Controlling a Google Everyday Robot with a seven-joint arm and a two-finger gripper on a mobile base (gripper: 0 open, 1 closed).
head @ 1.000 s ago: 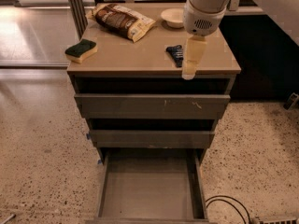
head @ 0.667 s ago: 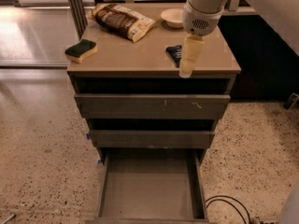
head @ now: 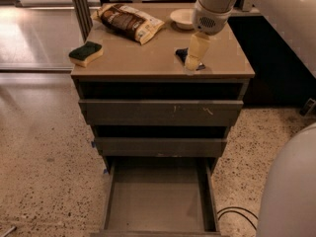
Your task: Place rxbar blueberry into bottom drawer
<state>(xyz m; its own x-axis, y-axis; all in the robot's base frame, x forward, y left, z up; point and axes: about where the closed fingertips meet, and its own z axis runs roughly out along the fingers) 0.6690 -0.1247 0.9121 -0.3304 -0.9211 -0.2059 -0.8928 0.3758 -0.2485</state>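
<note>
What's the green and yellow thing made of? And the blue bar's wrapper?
The sponge looks like soft yellow foam with a rough green scrub top. The bar, under the gripper on the cabinet top, seems wrapped in dark plastic film.

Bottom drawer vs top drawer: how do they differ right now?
The bottom drawer is pulled far out, with its flat grey floor in view. The top drawer is barely out, so only its front shows. The top drawer's front has light scuffs, and none are visible on the bottom drawer. The bottom drawer sits lowest, near the floor, while the top drawer sits just under the cabinet top. Both are grey-brown. The claw is above that top, at the rxbar blueberry.
</note>
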